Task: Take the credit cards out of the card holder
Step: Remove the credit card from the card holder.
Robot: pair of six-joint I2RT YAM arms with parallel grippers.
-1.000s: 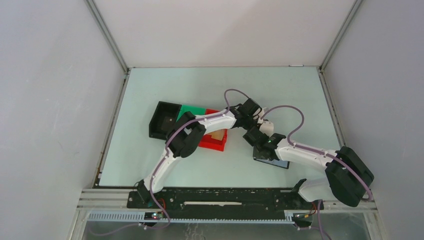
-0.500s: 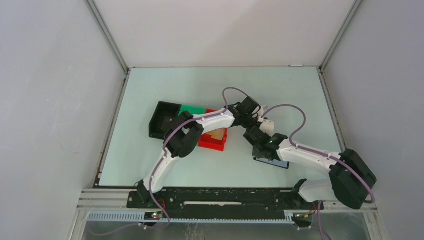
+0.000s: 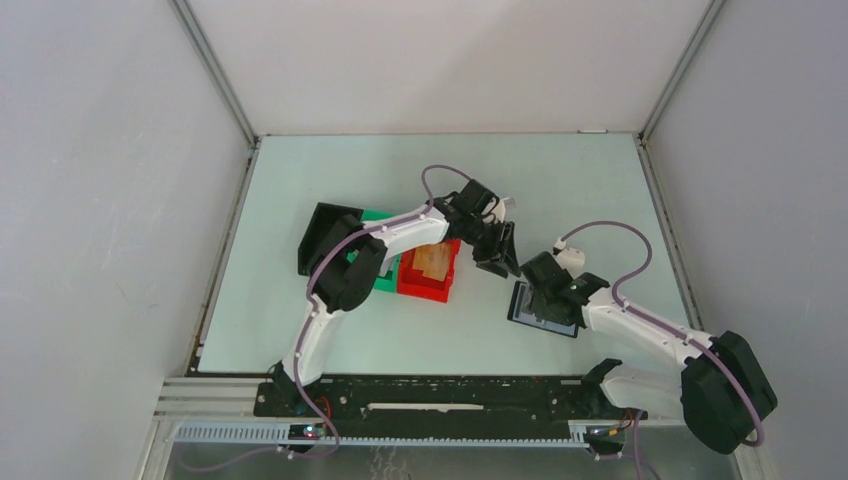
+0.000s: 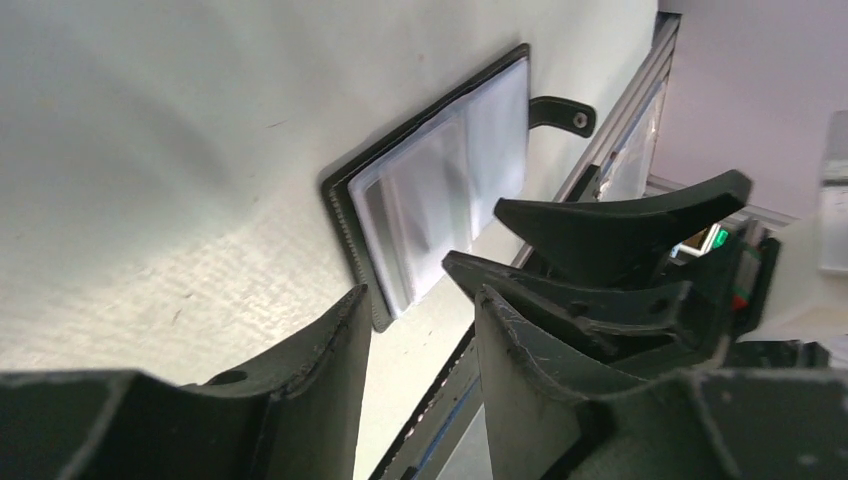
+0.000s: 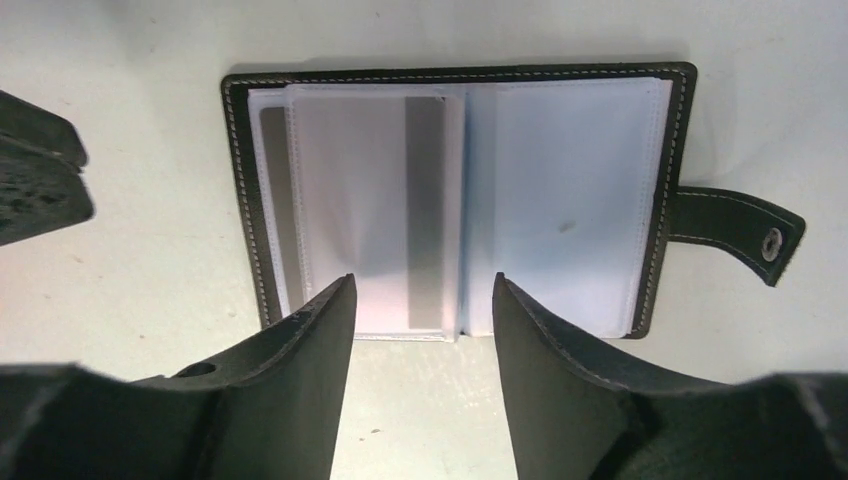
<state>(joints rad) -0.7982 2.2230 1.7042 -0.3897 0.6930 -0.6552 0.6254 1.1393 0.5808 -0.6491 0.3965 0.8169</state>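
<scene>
A black box-shaped plastic bin (image 3: 322, 240), a green bin (image 3: 390, 272) and a red bin (image 3: 425, 290) sit in a row left of centre on the pale table (image 3: 600, 180), and the left arm reaches across them. To their right the small black folding card holder (image 3: 540, 314) lies open and flat. The left gripper (image 3: 498, 258) hangs just beside its far-left corner, fingers spread and empty. The right gripper (image 3: 547, 290) points down over the holder, also spread and gripping nothing. Both wrist views show the holder's shiny pale leaves (image 5: 560, 200) and snap strap (image 5: 735, 235). Cards cannot be told from sleeves there.
</scene>
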